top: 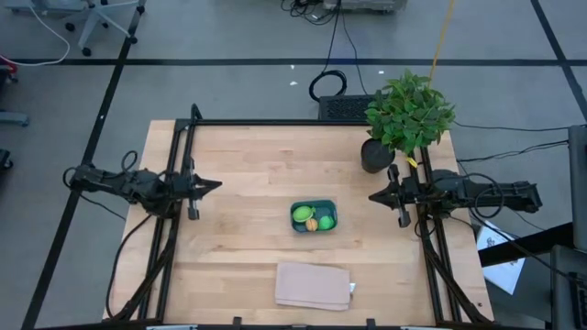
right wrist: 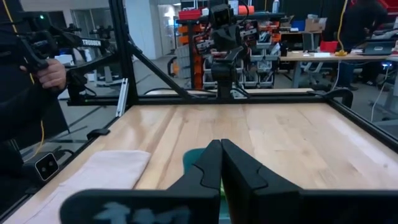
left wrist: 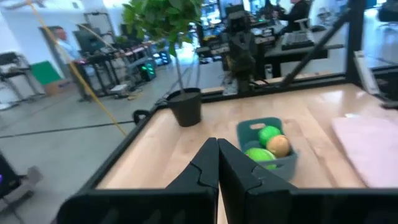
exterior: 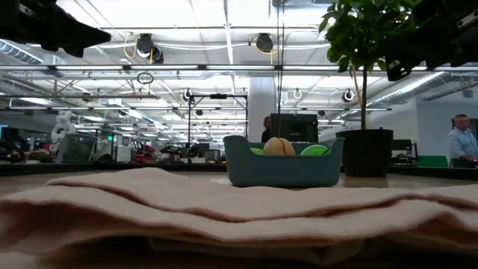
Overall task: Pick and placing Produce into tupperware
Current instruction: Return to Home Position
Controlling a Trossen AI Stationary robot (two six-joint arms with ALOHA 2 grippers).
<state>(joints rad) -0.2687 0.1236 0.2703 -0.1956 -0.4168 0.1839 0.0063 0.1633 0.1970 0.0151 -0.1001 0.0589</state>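
Nearest the table's (top: 238, 156) front edge lies a folded beige cloth (top: 312, 284), soft and flat, with layered edges. Just beyond it sits the tupperware (top: 314, 216), a teal plastic tub with rounded corners and low walls, its long axis running left to right. All 3 pieces of produce sit inside it: a pale green fruit (top: 303, 214), an orange fruit (top: 314, 225) and a bright green fruit (top: 326, 221), smooth and roundish, packed close together.

The tub lies between the arms. The right end effector (top: 374, 195) is nearer and the left end effector (top: 213, 184) is well apart. Each points inward, fingers pressed together on nothing. With nothing left to pick, the coming move likely only needs both arms to stay clear of the tub.

Farther back stands a leafy potted plant (top: 408, 115), just beside the right arm.
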